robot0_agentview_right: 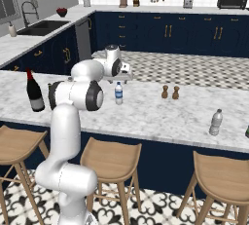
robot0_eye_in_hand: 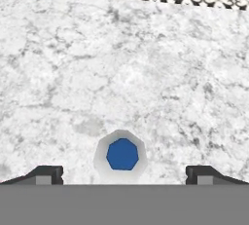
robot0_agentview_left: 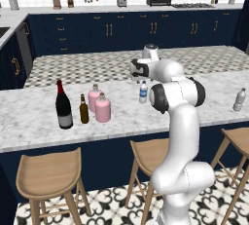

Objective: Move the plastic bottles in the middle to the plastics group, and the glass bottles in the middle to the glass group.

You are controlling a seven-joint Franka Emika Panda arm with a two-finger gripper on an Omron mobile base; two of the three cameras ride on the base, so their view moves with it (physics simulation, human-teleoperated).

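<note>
The blue-labelled water bottle (robot0_agentview_left: 143, 92) (robot0_agentview_right: 118, 93) stands upright mid-counter. My gripper (robot0_eye_in_hand: 124, 175) hangs straight above it, open, with its fingertips (robot0_eye_in_hand: 46, 174) wide to either side; from above the bottle (robot0_eye_in_hand: 122, 155) is a white ring with a blue centre. Two pink bottles (robot0_agentview_left: 94, 97) (robot0_agentview_left: 102, 108) stand together on the left, right beside the brown beer bottle (robot0_agentview_left: 84, 110) and the black wine bottle (robot0_agentview_left: 63, 106) (robot0_agentview_right: 34, 92). The plain greyish bottle (robot0_agentview_left: 239, 100) (robot0_agentview_right: 216, 122) stands far to the right. In the right base view my arm hides the pink bottles.
Two small brown shakers (robot0_agentview_right: 165, 92) (robot0_agentview_right: 175, 92) stand on the marble counter (robot0_agentview_left: 29, 121) behind and right of the water bottle. Wooden stools (robot0_agentview_left: 48, 173) line the counter's near edge. A sink (robot0_agentview_right: 44, 26) lies at the far left.
</note>
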